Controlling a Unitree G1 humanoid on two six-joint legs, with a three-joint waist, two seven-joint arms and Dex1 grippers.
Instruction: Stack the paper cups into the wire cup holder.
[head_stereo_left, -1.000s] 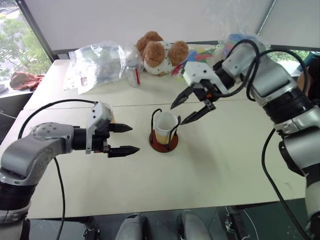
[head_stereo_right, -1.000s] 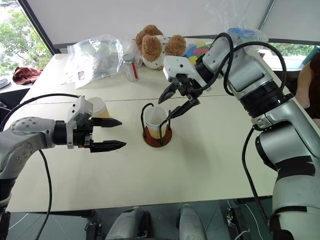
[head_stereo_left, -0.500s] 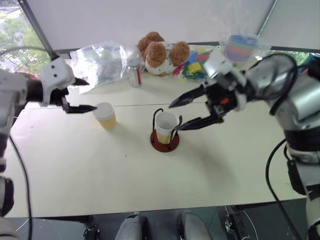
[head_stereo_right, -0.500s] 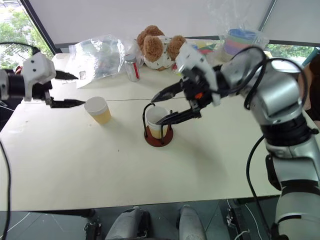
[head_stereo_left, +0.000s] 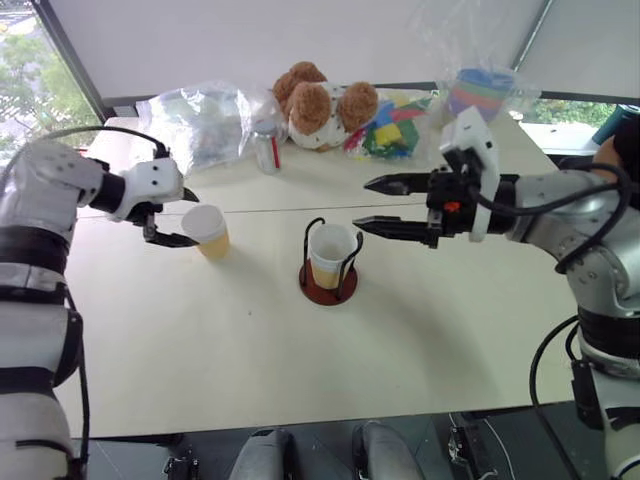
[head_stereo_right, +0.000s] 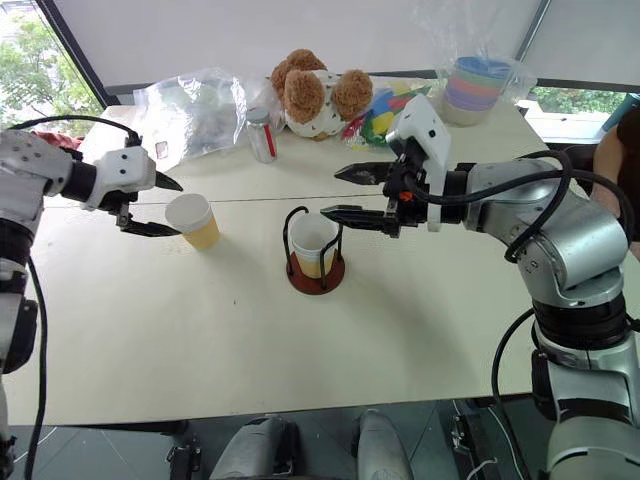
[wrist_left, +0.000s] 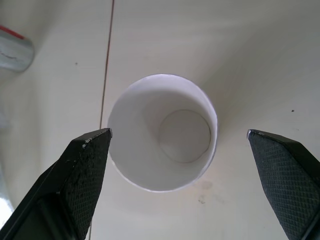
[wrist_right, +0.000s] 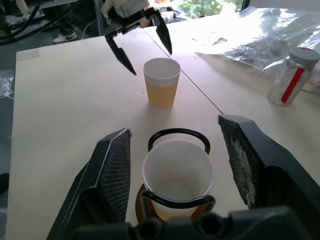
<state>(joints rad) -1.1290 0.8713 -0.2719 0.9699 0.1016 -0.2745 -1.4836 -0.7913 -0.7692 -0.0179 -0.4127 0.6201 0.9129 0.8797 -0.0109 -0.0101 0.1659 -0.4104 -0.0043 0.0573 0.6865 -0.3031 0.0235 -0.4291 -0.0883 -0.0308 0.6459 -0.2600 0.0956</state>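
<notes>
One yellow-tan paper cup (head_stereo_left: 207, 231) stands upright on the table, left of the wire cup holder (head_stereo_left: 329, 284). My left gripper (head_stereo_left: 186, 217) is open and tilts down at the cup from the left. Its fingers (wrist_left: 85, 170) flank the white rim (wrist_left: 162, 150) without touching it. Inside the holder's black wire loops, on the rust-red base, sits another paper cup (wrist_right: 177, 175). My right gripper (head_stereo_left: 363, 203) hovers level, just right of and above the holder. It is open and its pads (wrist_right: 112, 170) hold nothing.
Along the table's far edge lie a crumpled clear plastic bag (head_stereo_left: 195, 125), a small jar with a red label (head_stereo_left: 266, 150), a brown teddy bear (head_stereo_left: 320, 105), colourful blocks (head_stereo_left: 390, 135) and a pastel cup stack in clear plastic (head_stereo_left: 480, 92). A person's arm (head_stereo_right: 612, 160) shows at the right edge.
My left gripper swung out left from the table's front, then came in over the loose cup. My right gripper pulled back to the right from above the holder and turned level.
</notes>
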